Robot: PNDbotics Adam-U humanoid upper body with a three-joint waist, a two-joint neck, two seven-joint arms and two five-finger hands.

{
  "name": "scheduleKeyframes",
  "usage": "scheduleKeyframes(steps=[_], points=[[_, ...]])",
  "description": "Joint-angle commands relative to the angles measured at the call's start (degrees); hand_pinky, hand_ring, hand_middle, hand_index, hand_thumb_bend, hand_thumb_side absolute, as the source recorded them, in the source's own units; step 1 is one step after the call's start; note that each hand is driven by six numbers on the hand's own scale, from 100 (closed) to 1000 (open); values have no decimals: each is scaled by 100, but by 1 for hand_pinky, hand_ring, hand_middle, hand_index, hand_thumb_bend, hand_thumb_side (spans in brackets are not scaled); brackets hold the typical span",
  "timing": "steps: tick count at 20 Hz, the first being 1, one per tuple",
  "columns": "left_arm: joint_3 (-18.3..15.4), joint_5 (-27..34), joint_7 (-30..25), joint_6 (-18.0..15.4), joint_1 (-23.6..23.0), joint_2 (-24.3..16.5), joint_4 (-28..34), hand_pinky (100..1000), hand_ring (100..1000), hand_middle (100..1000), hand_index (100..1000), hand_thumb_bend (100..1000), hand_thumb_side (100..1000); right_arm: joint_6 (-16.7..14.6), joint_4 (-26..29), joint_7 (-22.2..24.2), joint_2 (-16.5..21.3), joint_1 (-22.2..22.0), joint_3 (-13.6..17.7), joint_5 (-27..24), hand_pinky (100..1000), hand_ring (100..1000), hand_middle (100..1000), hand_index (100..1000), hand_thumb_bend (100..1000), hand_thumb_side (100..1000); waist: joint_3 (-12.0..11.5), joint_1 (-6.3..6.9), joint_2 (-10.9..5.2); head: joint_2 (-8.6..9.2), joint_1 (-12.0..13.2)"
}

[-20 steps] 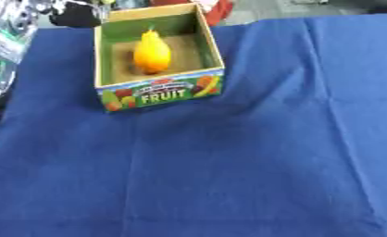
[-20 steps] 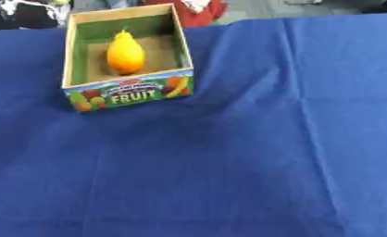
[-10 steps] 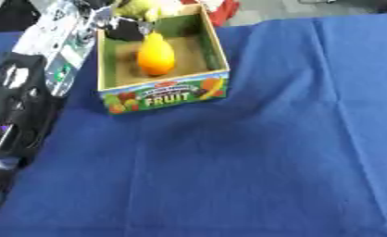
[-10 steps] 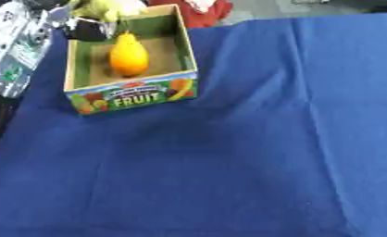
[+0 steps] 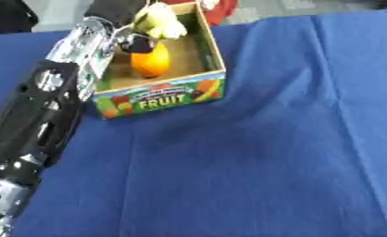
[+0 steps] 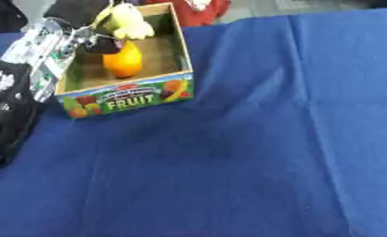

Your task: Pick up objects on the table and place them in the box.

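Left hand (image 5: 136, 39) is way over the box (image 5: 160, 95), fingers opening to let go of a pale yellow fruit (image 5: 160, 25) that hangs right above the orange pear-shaped fruit (image 5: 151, 62) already inside. So the drop is basically straight down. Right hand isn't visible anywhere.

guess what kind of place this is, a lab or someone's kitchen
Probably a robot lab or demo bench, not a kitchen: a table under a blue cloth, a cardboard box printed FRUIT, and the left hand letting go of a yellow object over it.
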State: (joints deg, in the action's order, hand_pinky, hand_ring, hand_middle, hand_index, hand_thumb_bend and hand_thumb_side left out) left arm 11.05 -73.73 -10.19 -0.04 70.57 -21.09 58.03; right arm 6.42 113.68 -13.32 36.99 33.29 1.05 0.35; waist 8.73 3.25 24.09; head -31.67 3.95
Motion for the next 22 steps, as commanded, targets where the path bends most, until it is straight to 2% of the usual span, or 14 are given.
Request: scheduleKeyframes(steps=[1,3,4,5,6,11,16,20,21,22], points=[[-67,-274,-307,13,135,-51,11,608,929,858,961,449,835,2,91,13,100,68,46,-23,675,782,649,882,100,1000,5,-26,-132,13,-17],[-47,-392,-576,-53,117,-56,15,674,968,901,995,749,966,7,91,1,92,54,55,-25,676,782,649,881,100,1000,1,-31,-147,-16,-42],[-46,-445,-722,-77,109,-62,20,689,979,910,1000,866,1000,7,91,-4,89,50,58,-28,676,782,649,881,100,1000,-1,-35,-155,-30,-49],[-55,-502,-852,-65,103,-74,31,702,988,918,1000,930,1000,7,91,-9,88,44,59,-30,676,782,649,881,100,1000,-5,-42,-165,-44,-56],[-60,-573,-950,-35,97,-87,58,720,998,929,1000,953,1000,6,91,-14,86,38,61,-32,676,782,649,881,100,1000,-9,-48,-175,-54,-62],[-114,-737,-1088,172,62,-124,176,796,1000,960,1000,999,1000,11,91,-56,75,10,78,-44,675,782,648,880,100,1000,-25,-86,-227,-87,-65],[-123,-610,-1006,261,32,-158,253,797,1000,960,1000,989,1000,19,91,-95,64,-17,87,-60,675,782,647,880,100,1000,-43,-113,-274,-118,-55],[-164,-260,-868,285,-11,-189,378,762,1000,930,1000,903,1000,42,91,-140,41,-53,106,-77,675,782,647,880,100,1000,-81,-155,-347,-143,-57],[-173,-144,-802,300,-29,-207,453,743,985,910,1000,822,1000,47,91,-152,37,-67,112,-80,674,782,647,880,100,1000,-96,-167,-365,-156,-68],[-183,-2,-722,318,-57,-229,563,738,982,906,1000,805,1000,51,91,-166,33,-83,119,-83,674,782,647,880,100,1000,-116,-179,-383,-172,-85]])
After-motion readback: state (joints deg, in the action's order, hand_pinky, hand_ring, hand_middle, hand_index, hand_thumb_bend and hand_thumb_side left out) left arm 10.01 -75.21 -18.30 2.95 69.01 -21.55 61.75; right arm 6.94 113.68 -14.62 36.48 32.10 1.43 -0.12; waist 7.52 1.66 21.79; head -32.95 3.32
